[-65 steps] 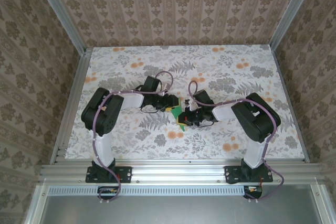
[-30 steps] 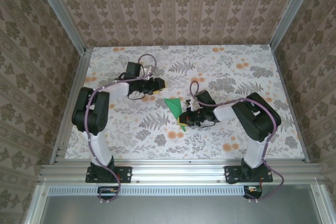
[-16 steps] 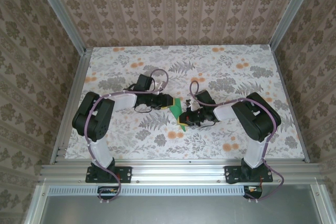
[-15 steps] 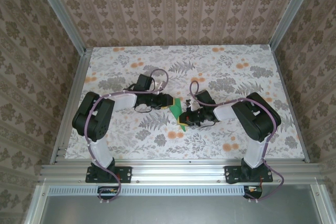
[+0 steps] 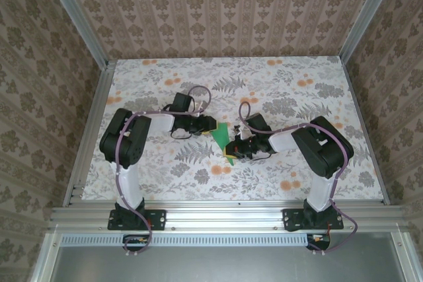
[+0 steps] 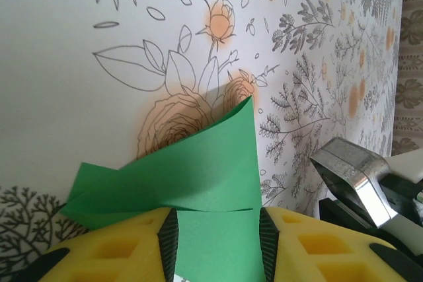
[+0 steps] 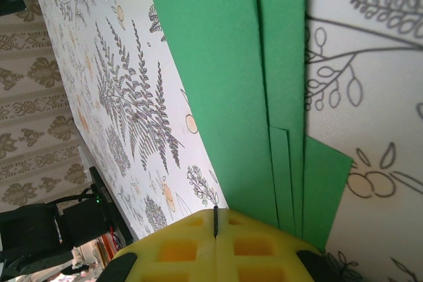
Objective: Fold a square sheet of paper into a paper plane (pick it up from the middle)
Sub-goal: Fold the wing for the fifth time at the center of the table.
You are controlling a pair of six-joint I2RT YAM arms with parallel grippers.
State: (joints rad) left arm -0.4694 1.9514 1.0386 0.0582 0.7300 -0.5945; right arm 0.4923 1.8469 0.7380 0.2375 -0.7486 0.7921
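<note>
Left pincer [image 6: 216,232] half-open astride green paper [image 6: 198,170], right pincer [image 7: 215,221] closed; we judge an off-crease pinch skews the fold.

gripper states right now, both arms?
Left gripper: open, jaws straddling the folded green paper.
Right gripper: shut, at the paper's edge; grip cannot be told.

Left arm [image 5: 125,142] and right arm [image 5: 318,146] crouch low, wrists reaching inward toward each other; left gripper [image 6: 215,221] has its jaws partly apart, right gripper [image 7: 215,221] is closed tight.
</note>
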